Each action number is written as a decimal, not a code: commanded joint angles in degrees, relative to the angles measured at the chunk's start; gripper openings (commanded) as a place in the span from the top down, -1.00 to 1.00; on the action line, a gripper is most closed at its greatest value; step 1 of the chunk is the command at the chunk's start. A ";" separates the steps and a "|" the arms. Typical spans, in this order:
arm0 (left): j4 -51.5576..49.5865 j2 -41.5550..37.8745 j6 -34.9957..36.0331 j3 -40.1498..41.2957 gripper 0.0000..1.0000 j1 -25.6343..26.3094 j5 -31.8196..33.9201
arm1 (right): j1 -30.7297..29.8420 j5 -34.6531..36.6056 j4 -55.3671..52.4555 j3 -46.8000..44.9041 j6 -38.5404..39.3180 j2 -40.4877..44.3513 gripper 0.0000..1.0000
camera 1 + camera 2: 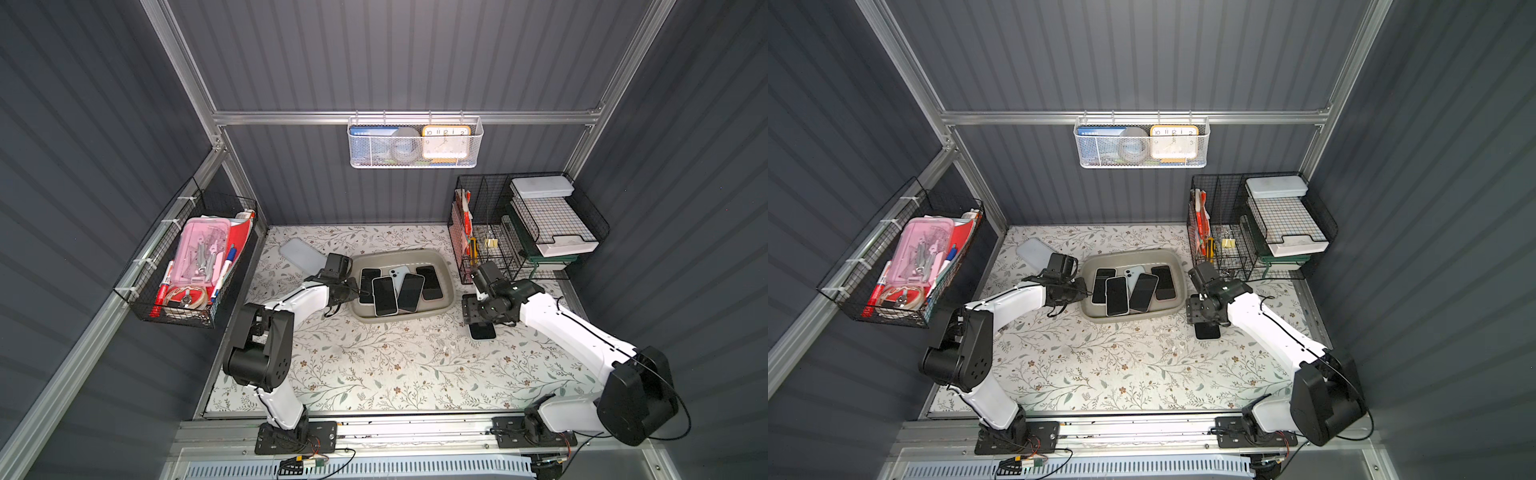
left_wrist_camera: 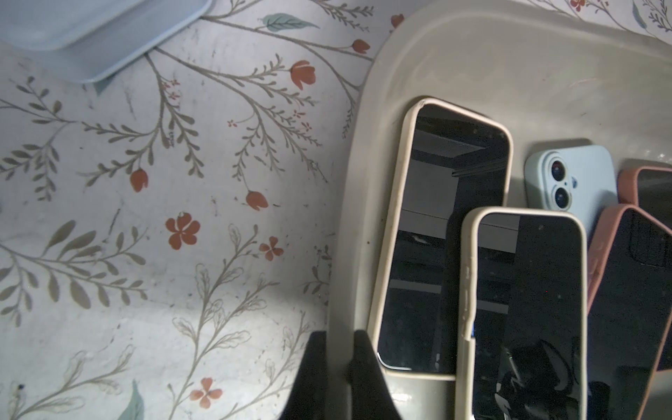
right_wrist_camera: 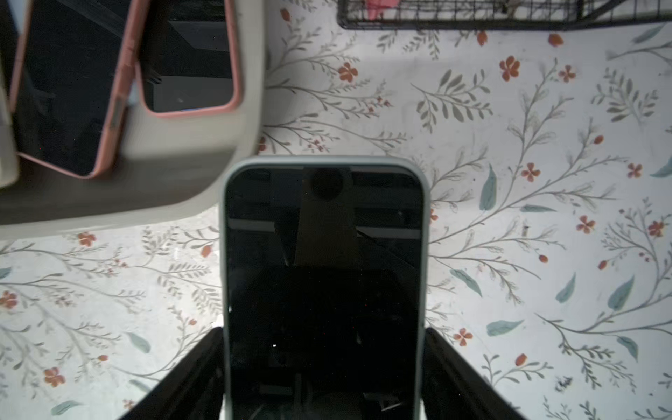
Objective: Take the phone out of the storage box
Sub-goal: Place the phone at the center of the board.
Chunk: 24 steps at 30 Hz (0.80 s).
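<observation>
Directions take 12 o'clock as the back wall, seen from above. A floral-printed tabletop (image 1: 395, 365) carries the storage box (image 1: 399, 254), a shallow grey-beige plastic tray with rounded corners. It lies just past centre toward 12 o'clock and shows in both top views (image 1: 1133, 252).

Five phones lie inside it, partly overlapping. A cream-cased phone (image 1: 369, 284) sits at the tray's 9 o'clock side, and a second cream-cased phone (image 1: 384, 296) overlaps it. A pale blue phone (image 1: 398, 276) lies face down; the left wrist view shows two camera lenses on it. A pink-cased phone (image 1: 410, 292) leans across the middle, and another pink-cased phone (image 1: 430, 282) lies at the 3 o'clock side.

The left gripper (image 2: 338, 336) reaches in from 9 o'clock. Its two black fingers (image 2: 363, 363) are pressed together on the tray's side wall, one outside and one inside.

The right gripper (image 3: 323, 334) pinches a black-screened phone in a pale green-grey case (image 3: 323, 254) by its long edges, screen up. This phone is out of the box, at about 4 o'clock from it, near the box's corner and over the tabletop (image 1: 483, 331). Whether it touches the surface cannot be told.

A flat pale bluish-grey rounded slab (image 1: 301, 255) lies at 10 o'clock from the box. A black wire mesh organiser (image 1: 519, 224) stands in the tabletop's 2 o'clock corner.
</observation>
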<state>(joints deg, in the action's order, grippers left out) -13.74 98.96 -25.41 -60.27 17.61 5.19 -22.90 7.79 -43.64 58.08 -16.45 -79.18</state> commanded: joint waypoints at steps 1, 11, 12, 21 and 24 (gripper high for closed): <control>-2.78 -0.26 0.03 -0.39 1.00 -0.20 1.72 | 3.57 -0.83 3.55 -0.73 5.65 -1.73 -0.28; -3.48 1.44 -0.06 -1.78 1.00 -0.17 2.85 | 14.81 -6.97 10.67 -0.31 12.29 -11.83 -0.20; -3.20 1.50 -0.23 -1.79 1.00 -0.20 2.89 | 15.68 -7.34 11.07 -0.12 12.68 -13.02 -0.19; -2.52 -0.03 -0.95 -1.52 1.00 -0.27 6.04 | 19.14 -7.74 13.69 2.33 17.48 -19.47 -0.23; -2.38 -0.12 -0.91 -1.43 1.00 -0.29 6.85 | 19.60 -7.53 14.35 2.71 17.73 -20.18 -0.47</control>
<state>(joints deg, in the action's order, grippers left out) -14.74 99.22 -25.47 -61.04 18.04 6.90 -3.86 0.60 -30.81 58.96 -0.30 -98.98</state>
